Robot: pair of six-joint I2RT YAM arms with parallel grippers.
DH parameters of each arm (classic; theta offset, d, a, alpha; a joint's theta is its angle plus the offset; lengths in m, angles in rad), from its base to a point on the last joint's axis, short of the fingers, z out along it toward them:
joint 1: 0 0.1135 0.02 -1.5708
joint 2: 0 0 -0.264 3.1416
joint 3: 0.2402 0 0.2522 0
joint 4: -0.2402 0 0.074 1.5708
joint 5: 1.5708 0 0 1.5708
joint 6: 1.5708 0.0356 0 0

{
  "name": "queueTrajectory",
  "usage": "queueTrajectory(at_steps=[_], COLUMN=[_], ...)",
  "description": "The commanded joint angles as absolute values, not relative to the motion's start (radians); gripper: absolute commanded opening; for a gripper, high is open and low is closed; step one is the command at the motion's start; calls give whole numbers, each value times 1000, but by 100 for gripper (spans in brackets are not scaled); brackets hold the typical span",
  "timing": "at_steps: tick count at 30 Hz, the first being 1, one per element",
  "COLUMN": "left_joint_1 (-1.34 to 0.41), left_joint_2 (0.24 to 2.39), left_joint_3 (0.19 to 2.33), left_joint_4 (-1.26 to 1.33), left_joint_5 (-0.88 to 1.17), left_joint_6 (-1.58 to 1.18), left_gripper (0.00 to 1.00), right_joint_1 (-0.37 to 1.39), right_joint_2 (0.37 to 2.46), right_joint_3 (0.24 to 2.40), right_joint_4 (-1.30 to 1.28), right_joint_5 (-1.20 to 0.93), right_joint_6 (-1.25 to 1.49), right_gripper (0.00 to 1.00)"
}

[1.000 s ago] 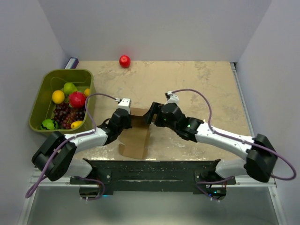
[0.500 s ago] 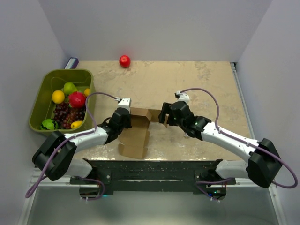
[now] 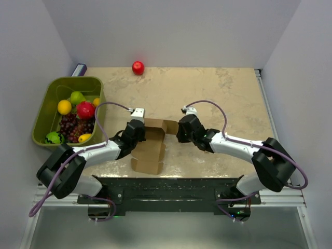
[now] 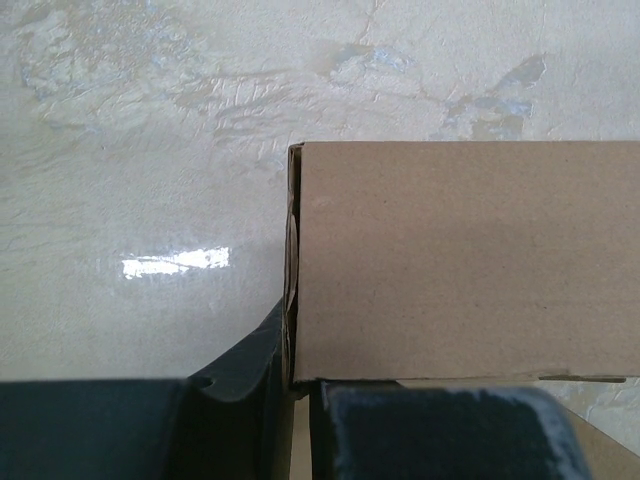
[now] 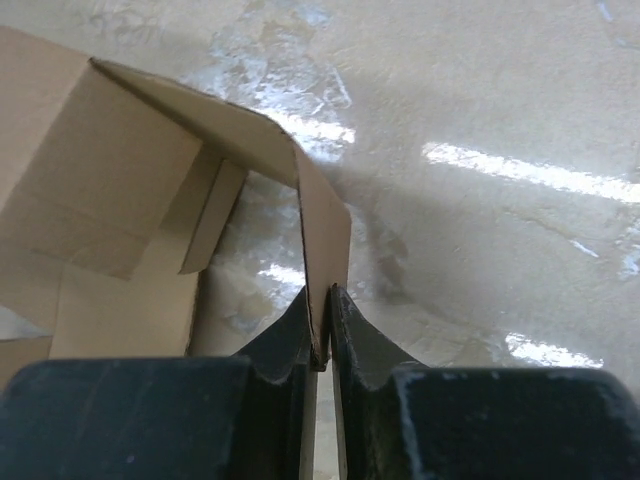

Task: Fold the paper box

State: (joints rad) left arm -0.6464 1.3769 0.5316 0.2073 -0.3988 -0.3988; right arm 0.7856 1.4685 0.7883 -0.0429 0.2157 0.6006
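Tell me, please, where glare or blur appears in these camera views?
Left wrist: one white glare patch on the table, paper box sharp, left fingers at the bottom edge dark and soft. Right wrist: several bright glare streaks on the table, right fingers likewise soft. Top external: even light, no strong glare.

item: paper box [image 3: 150, 148], plain brown cardboard, creased flaps
state: partly folded, not closed
pose: far panels raised upright, right flap standing and bent at a crease, near flaps lying flat
place: near side, just left of centre
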Motion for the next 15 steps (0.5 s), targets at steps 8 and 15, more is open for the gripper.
queueTrajectory(at_steps=[8, 15], left_joint_1=[-690, -698], left_joint_2=[1430, 1430], left_joint_3=[546, 538], left_joint_4=[242, 256], left_joint_5=[-499, -505], left_joint_6=[-374, -373], left_gripper=[0, 0], right_joint_1=[968, 971], right_joint_2=[1595, 1602], right_joint_3=[1055, 1071], right_joint_4=[-150, -172], right_joint_5=[377, 397], right_joint_6=[643, 716], right_gripper=[10, 12])
